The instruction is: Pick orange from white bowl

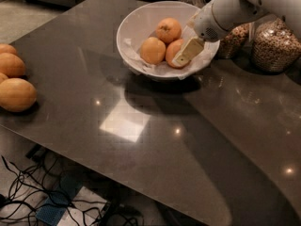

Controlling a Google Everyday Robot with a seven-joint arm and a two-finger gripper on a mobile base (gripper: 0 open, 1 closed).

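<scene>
The white bowl (pixel 136 25), lined with crumpled white paper, stands at the back middle of the dark table. It holds three oranges. The deep reddish orange (pixel 172 50) lies at the right. A paler one (pixel 152 50) is to its left and one with a dark stem dimple (pixel 168 29) lies behind. My gripper (pixel 182 56) reaches into the bowl from the right on a white arm and is still moving, open, over the right side of the deep orange, covering part of it.
Several loose oranges (pixel 16 94) lie at the table's left edge. Two glass jars of grain (pixel 275 44) stand right of the bowl, behind my arm. Cables (pixel 28 187) lie on the floor below the table's front edge.
</scene>
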